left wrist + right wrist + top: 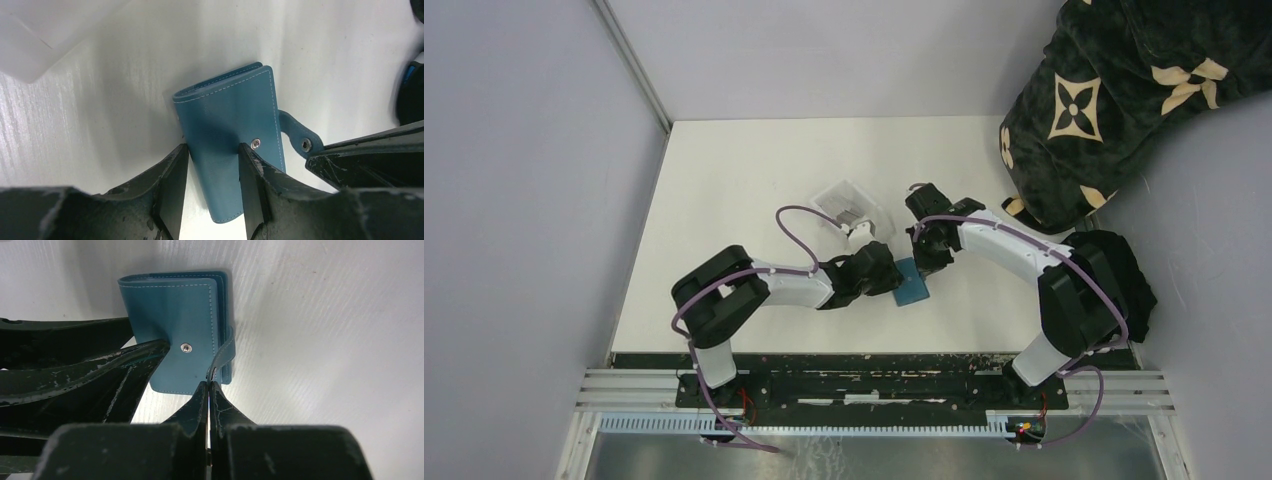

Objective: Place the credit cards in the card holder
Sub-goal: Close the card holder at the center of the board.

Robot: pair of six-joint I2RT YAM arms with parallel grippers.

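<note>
Opening of the card holder [913, 283] is in hand: it lies folded mid-bench, 5 o'clock of the tray [826, 193]. Right claw [210, 385] clamps its loose snap tab [223, 352]; left claw [212, 151] straddles it, jaws apart, grip unclear. Next, probably: swing it open.

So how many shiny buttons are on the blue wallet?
2 show: one snap stud on the teal card holder's cover, a second stud on its snap tab at the side. More may be hidden underneath.

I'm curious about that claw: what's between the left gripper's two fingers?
Part of the teal card holder shows in the gap between the left gripper fingers, in the left wrist view.
</note>
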